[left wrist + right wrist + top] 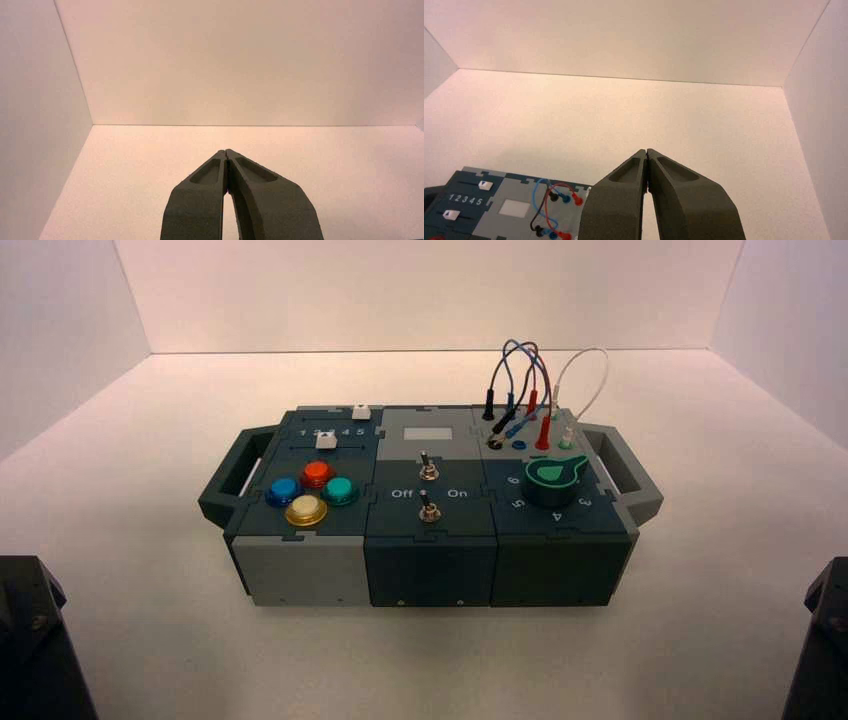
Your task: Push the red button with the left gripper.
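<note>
The red button (pixel 317 473) sits on the box's left module, at the far side of a cluster with a blue button (pixel 283 490), a green button (pixel 340 490) and a yellow button (pixel 306 510). My left gripper (pixel 226 151) is shut and empty, parked low at the near left, pointing at bare floor; the box does not show in its wrist view. My right gripper (pixel 646 150) is shut and empty, parked at the near right. In the high view only the arms' dark bases show at the bottom corners.
The box (pixel 430 560) has handles at both ends, two white sliders (pixel 324 440), two toggle switches (pixel 428 508) between "Off" and "On", a green-capped knob (pixel 553 482) and plugged wires (pixel 530 370). The right wrist view shows the sliders (pixel 485 185) and wires (pixel 555 197). White walls enclose the floor.
</note>
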You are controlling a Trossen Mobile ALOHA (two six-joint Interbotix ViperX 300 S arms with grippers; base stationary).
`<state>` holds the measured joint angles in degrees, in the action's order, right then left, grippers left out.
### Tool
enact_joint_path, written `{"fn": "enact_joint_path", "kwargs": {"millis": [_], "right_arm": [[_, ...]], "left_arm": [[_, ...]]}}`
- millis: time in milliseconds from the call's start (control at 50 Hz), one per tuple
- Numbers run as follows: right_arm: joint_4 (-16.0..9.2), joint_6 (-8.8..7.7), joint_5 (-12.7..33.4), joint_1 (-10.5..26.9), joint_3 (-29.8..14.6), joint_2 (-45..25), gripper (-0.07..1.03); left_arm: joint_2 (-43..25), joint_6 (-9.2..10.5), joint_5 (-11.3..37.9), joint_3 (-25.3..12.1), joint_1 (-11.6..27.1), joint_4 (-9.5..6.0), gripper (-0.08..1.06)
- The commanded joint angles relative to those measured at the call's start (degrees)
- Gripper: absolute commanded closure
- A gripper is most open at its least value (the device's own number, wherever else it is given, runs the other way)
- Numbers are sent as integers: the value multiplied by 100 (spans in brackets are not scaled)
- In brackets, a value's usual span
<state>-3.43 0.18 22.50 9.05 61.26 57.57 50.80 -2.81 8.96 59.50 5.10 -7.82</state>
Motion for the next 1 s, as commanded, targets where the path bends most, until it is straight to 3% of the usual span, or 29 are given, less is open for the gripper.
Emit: {"fn": "enact_joint_path", "kwargs": {"millis": [20,420,620,800,880,1000], "right_arm": [[-18,0,-26,18,-79,-35,99],[-53,0,-26,26,-70,-35,99],[-79,0,193,193,-105,-44,99],[-88,0,527,817,-141,-185,99],[-97,9,668,1389,-149,-404,99],[-114,18,721,1960,-193,-686,99]], "left_arm": [[0,-44,-26,-88,18,18,101],[-26,-44,-18,-88,35,18,101],[-255,-44,501,-202,431,18,101],[-580,-97,1213,-404,1046,18,101],[-791,-132,1626,-431,1213,18,101],[-1011,-141,2118,-457,1397,18,101]]}}
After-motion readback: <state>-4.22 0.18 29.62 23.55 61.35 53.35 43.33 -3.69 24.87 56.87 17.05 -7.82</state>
